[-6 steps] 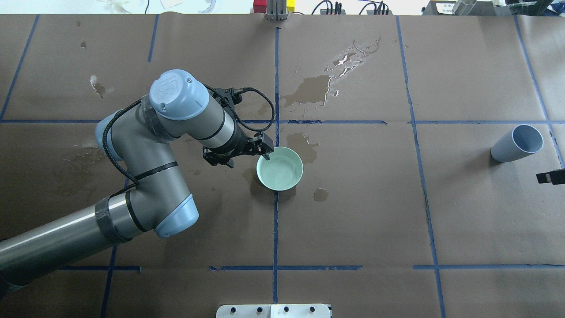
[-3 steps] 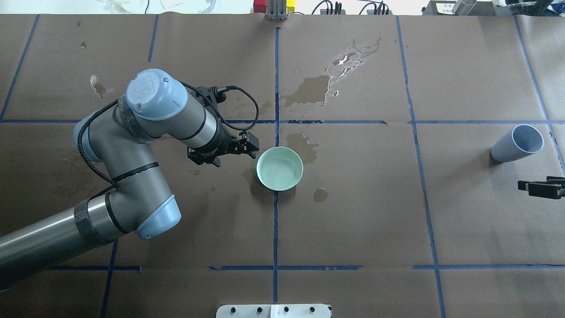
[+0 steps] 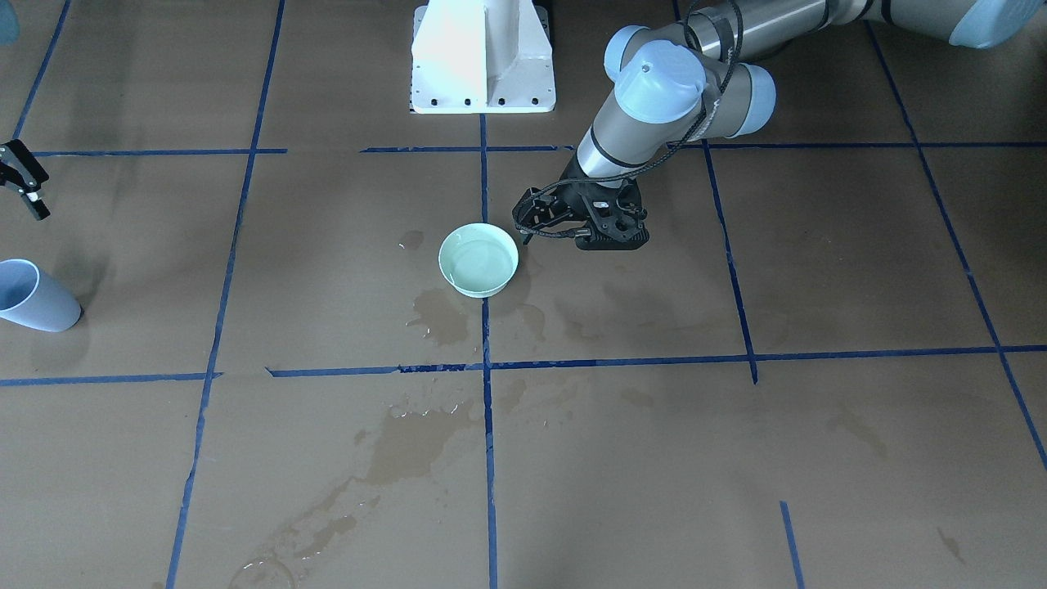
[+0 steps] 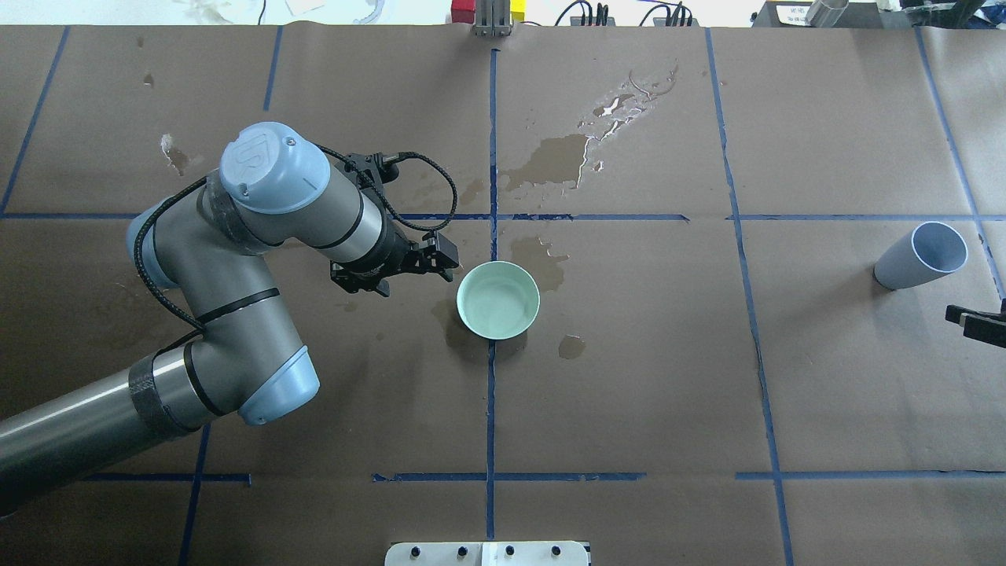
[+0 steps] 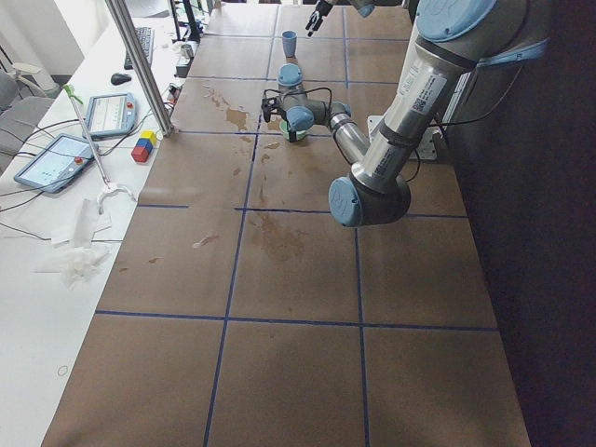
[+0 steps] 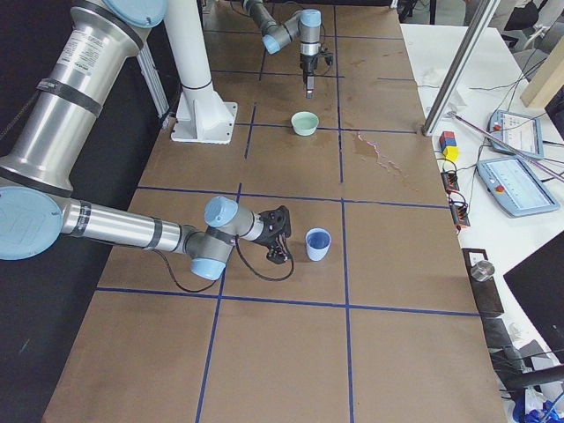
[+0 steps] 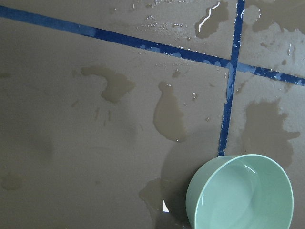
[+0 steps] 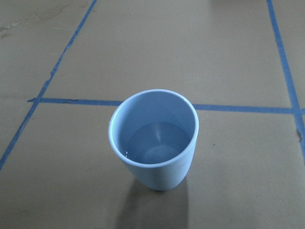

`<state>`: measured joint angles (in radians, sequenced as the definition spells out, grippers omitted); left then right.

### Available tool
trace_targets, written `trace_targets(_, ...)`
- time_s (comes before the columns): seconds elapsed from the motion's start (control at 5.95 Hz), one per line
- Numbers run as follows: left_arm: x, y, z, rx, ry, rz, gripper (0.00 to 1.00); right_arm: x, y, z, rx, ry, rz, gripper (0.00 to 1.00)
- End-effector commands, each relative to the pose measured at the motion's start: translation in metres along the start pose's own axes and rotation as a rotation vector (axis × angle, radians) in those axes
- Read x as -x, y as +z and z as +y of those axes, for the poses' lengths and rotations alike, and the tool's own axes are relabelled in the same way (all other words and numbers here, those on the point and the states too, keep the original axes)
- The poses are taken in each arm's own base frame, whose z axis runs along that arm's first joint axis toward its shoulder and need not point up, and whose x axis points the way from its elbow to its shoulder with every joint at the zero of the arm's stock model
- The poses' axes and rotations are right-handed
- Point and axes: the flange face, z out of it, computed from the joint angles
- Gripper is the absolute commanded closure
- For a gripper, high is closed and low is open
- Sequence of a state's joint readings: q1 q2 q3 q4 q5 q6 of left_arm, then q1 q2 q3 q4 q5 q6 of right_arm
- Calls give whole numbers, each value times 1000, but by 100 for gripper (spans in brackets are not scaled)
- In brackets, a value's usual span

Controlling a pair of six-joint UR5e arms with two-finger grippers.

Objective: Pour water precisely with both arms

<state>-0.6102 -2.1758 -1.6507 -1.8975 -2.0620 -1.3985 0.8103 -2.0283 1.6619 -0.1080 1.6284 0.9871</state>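
Left end effector (image 4: 445, 264) off the bowl (image 4: 498, 299) rim, now apart.

Lit brightly and evenly from overhead, with soft, diffuse shadows lying just beside the bowl (image 4: 498, 299) on the desk (image 4: 849, 393). Glaring white on the wet streaks (image 4: 621, 106) well beyond the bowl. Glinting faintly on the water (image 7: 248, 195) inside the bowl. Sharp in the fixed views; slightly soft and grainy from both wrists.
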Motion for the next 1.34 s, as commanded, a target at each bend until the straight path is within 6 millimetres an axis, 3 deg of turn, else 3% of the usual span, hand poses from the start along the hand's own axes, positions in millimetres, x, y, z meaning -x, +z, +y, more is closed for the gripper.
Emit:
trace_targets(0.0,-1,0,1,0,1,2,1,9,8,6,-119,-43,53,0)
trace_targets(0.34,-1,0,1,0,1,2,1,25,23,29,-222,-119,111,0)
trace_targets(0.5,-1,0,1,1,0,0,1,14,28,57,-294,-152,90,0)
trace_targets(0.84,-1,-1,0,-1,0,2,1,20,49,98,-455,-247,161,0)
trace_targets(1.01,0,-1,-1,-2,-1,1,1,23,49,98,-464,-232,149,0)
trace_targets(1.18,0,-1,0,-1,-1,2,1,49,65,95,-530,-167,131,0)
